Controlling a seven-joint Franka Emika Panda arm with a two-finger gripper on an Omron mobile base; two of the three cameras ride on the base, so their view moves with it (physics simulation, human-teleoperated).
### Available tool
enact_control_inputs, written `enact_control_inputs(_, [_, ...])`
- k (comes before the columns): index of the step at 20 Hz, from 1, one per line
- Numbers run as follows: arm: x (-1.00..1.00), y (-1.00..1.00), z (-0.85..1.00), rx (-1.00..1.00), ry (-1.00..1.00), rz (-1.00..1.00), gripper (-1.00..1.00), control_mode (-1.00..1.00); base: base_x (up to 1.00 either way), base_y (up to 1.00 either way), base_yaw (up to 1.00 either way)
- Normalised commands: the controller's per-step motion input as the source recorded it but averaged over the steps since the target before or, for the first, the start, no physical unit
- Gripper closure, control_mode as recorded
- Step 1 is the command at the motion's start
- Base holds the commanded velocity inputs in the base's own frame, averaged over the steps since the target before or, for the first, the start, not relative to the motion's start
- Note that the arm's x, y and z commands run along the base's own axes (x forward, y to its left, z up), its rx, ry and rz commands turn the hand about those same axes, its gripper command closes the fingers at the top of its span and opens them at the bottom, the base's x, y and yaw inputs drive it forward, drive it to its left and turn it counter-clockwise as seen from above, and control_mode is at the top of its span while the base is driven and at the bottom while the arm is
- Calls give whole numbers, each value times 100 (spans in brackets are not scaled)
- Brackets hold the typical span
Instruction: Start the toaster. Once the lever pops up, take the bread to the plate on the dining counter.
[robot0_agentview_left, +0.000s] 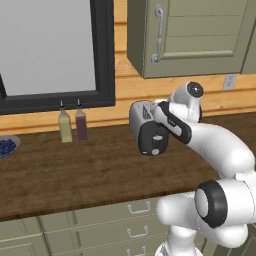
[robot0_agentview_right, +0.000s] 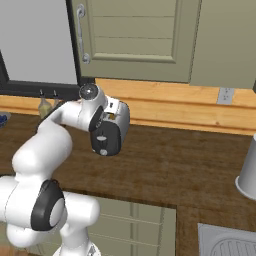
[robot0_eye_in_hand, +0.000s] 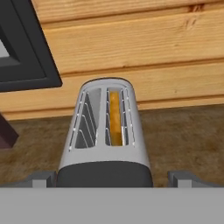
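Gripper (robot0_eye_in_hand: 112, 179) fingers are spread wide, one on each side of the small rounded silver-grey toaster (robot0_eye_in_hand: 105, 131) on the brown wooden worktop (robot0_agentview_left: 75, 170). Golden-tan bread slice (robot0_eye_in_hand: 115, 118) sits down in its right slot.

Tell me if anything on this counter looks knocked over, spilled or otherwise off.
Nothing stands out. The toaster stands upright on the worktop against the wall, with the bread seated straight in one slot and the other slot empty. The two bottles by the window stand upright, with no spill around them.
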Motion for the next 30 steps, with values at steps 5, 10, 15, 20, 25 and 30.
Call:
enact_control_inputs(5, [53,0,0,0,0,-1,-100,-100,0,0,0])
enact_control_inputs(10, [71,0,-4,0,0,-1,-100,-100,0,0,0])
enact_control_inputs(15, [35,0,-36,0,0,0,-100,-100,0,0,0])
enact_control_inputs(20, [29,-1,-37,0,0,0,-100,-100,0,0,0])
enact_control_inputs(25, [3,-5,-20,0,0,0,-100,-100,0,0,0])
enact_control_inputs(30, [0,-5,-19,0,0,0,-100,-100,0,0,0])
